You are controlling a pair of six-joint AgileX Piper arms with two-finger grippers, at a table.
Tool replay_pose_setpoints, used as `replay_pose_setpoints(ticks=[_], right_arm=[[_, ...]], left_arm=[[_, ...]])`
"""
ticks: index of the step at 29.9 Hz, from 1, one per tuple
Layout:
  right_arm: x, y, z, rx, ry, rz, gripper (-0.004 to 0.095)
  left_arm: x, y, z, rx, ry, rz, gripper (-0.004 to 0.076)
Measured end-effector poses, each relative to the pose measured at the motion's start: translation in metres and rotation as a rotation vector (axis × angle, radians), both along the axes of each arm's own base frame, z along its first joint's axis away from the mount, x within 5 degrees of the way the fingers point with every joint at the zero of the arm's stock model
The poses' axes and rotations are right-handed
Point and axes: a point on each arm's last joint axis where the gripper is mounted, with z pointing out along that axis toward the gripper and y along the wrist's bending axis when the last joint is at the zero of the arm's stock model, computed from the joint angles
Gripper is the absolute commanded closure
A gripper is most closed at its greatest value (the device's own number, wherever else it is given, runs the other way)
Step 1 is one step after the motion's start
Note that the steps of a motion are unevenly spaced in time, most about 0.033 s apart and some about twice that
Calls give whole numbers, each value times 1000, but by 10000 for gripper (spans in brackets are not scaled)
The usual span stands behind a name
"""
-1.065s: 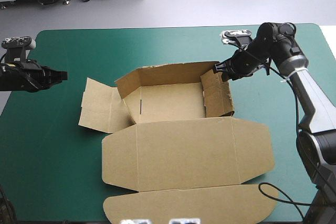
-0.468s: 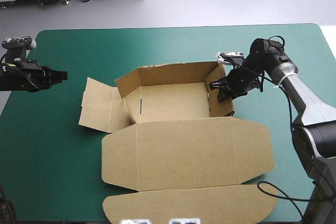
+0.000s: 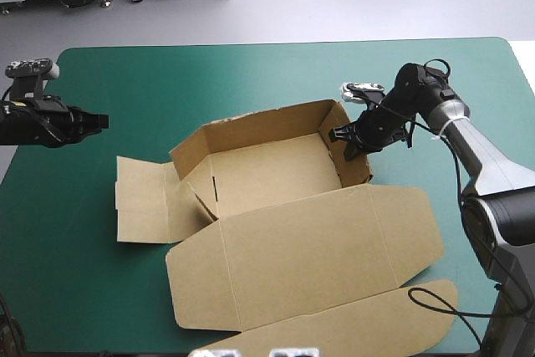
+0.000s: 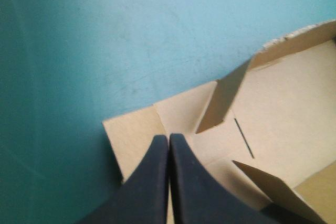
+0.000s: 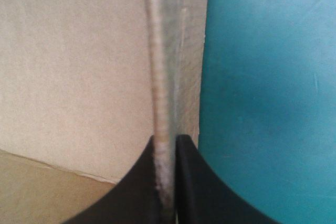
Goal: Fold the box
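Fingers of the right gripper [image 3: 344,144] clamp the raised right wall [image 5: 163,51] of the brown box [image 3: 284,232], mid-frame on the tabletop [image 3: 251,81], while the left gripper [image 3: 100,121], pressed together empty, hangs at left; tugging may drag the unpinned sheet askew.

In the high view the nearest flap of the box [image 3: 292,240] ran out of the picture at the near edge of the table [image 3: 92,307]. The tips of the right gripper [image 3: 349,138] were too small to tell apart. In the right wrist view the board's edge between the fingers [image 5: 197,195] was blurred.
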Motion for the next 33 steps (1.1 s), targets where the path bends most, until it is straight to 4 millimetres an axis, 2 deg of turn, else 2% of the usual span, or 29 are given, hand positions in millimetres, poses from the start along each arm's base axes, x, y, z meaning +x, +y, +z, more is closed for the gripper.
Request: replay_pose_setpoints(ticks=[3, 8, 14, 20, 27, 33], right_arm=[[-6, 0, 10, 7, -17, 13, 926], [-21, -13, 54, 29, -128, -4, 926], [-49, -51, 121, 51, -307, -83, 926], [-80, -82, 174, 159, -473, -157, 926], [-113, -109, 214, 289, -613, -249, 926], [-130, -101, 236, 446, -689, -215, 926]], left_arm=[[-2, 7, -2, 47, 19, 18, 733], [-5, 27, -1, 35, 0, 105, 733], [-8, 53, 1, -45, -43, 193, 732], [11, 56, -8, -223, -75, 142, 733], [32, 58, -22, -374, -82, 85, 733], [43, 56, -18, -516, -159, 51, 733]])
